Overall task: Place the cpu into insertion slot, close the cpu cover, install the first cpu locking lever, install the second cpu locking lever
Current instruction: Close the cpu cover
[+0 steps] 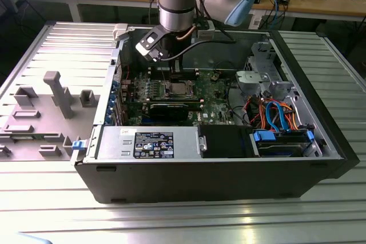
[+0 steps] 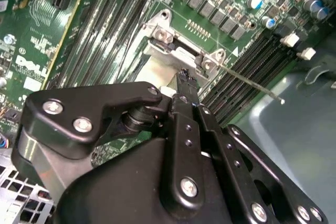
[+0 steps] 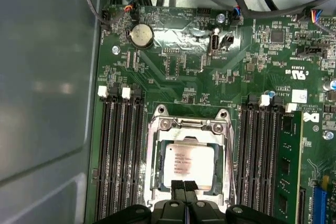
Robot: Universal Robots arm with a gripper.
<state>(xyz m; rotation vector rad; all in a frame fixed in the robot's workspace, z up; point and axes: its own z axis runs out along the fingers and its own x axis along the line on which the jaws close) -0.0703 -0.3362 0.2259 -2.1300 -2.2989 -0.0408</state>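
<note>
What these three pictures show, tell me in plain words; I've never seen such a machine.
It is a robot arm working inside an open computer case lying on a ribbed metal table. The exterior view watches from outside. Both wrist views ride on the arm, facing the green motherboard. In the first wrist view the cpu sits in place on the board, the silver cpu cover lying around it. The gripper, shut, is at the cover's edge, holding nothing visible. In the second wrist view a thin locking lever sticks out free.
</note>
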